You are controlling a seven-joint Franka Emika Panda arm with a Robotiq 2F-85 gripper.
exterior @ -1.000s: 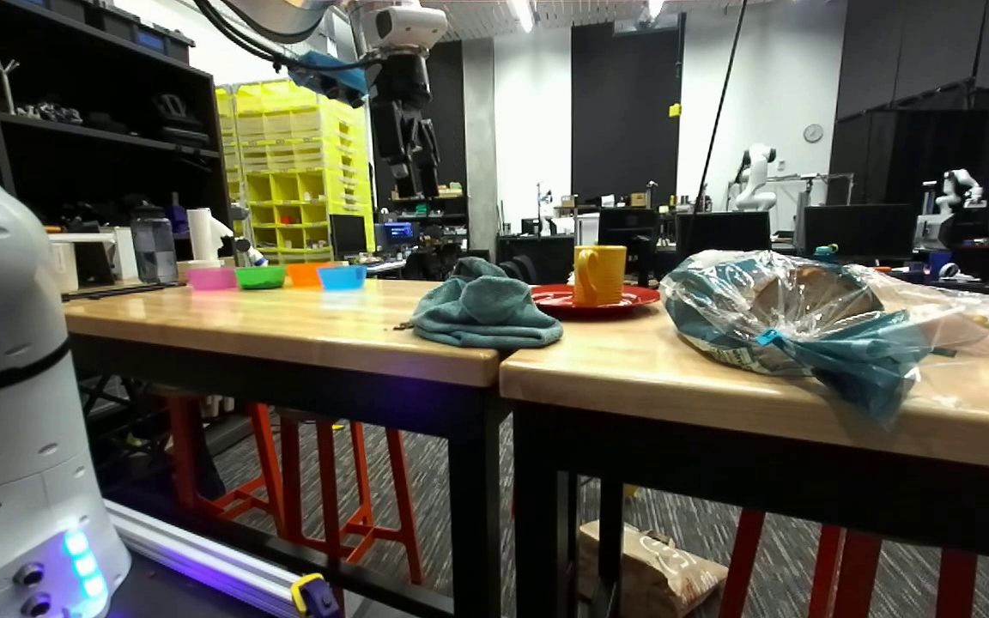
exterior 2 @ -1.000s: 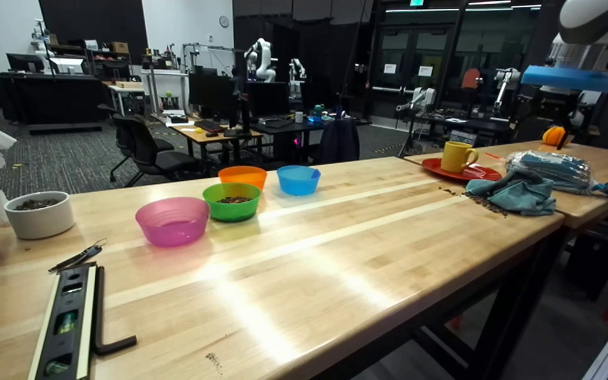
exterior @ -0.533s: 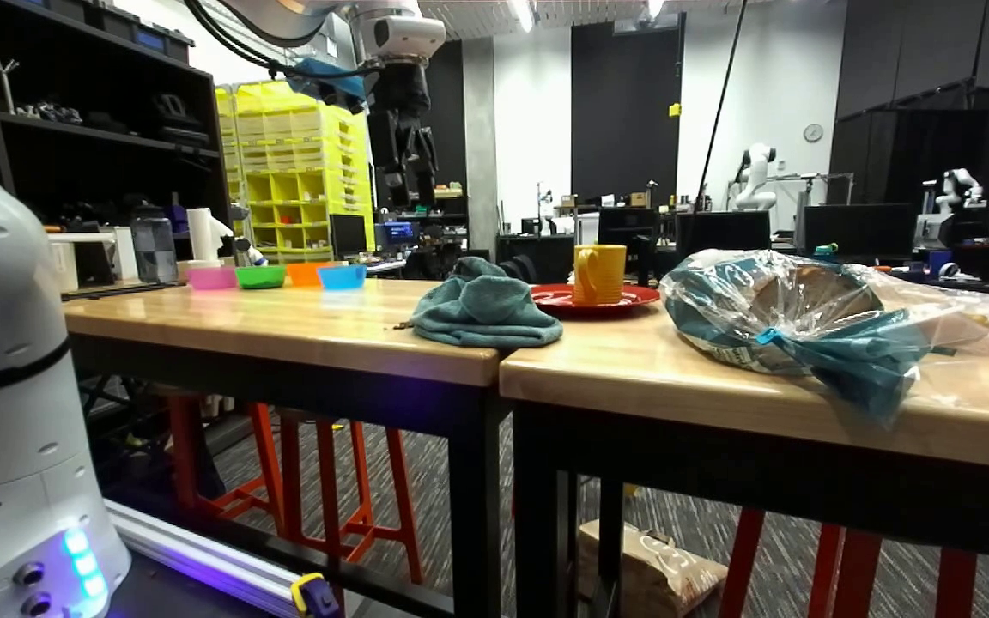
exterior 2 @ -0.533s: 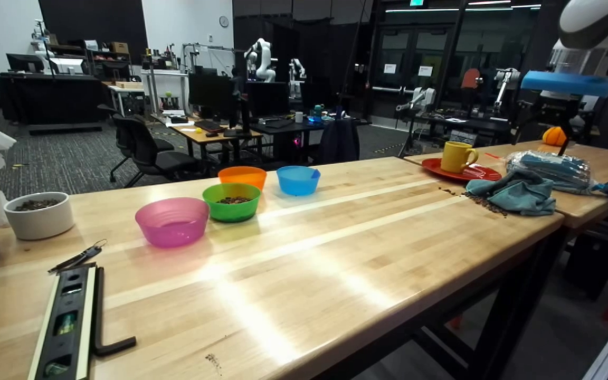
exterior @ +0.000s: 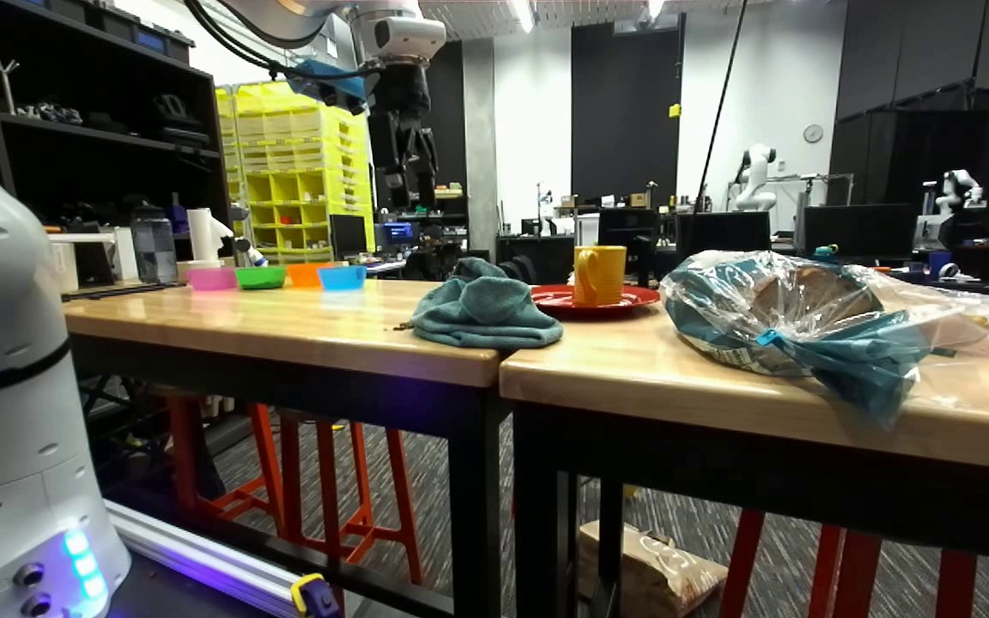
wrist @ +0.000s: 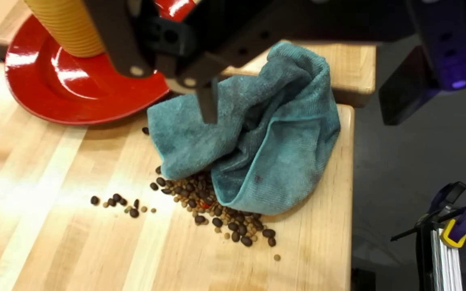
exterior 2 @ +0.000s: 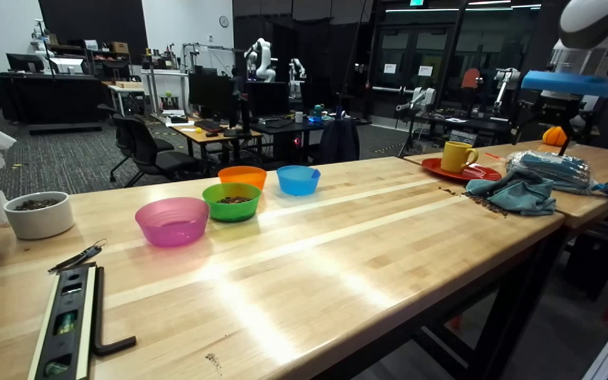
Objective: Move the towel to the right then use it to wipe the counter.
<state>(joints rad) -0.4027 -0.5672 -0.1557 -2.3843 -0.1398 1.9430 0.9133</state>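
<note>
The teal towel [wrist: 281, 161] lies crumpled on the wooden counter [wrist: 67, 242], across the seam between two tabletops. It also shows in both exterior views [exterior: 486, 305] [exterior 2: 518, 192]. A pile of dark and tan beans [wrist: 217, 218] lies beside it and partly under its edge. My gripper [wrist: 299, 122] is open and empty. In the wrist view its fingertips stand wide apart, one over the towel, the other beyond the counter edge. In both exterior views the gripper [exterior: 414, 196] [exterior 2: 540, 143] hangs well above the counter, touching nothing.
A red plate [wrist: 107, 89] with a yellow mug [exterior 2: 457, 157] stands close to the towel. A plastic-bagged item [exterior: 778, 309] lies on the adjoining tabletop. Pink [exterior 2: 173, 221], green [exterior 2: 231, 202], orange and blue bowls, a white bowl and a spirit level [exterior 2: 66, 322] sit at the far end.
My gripper has come down slightly and turned a little since one second ago. It is almost still over the last half second. The towel has not moved.
</note>
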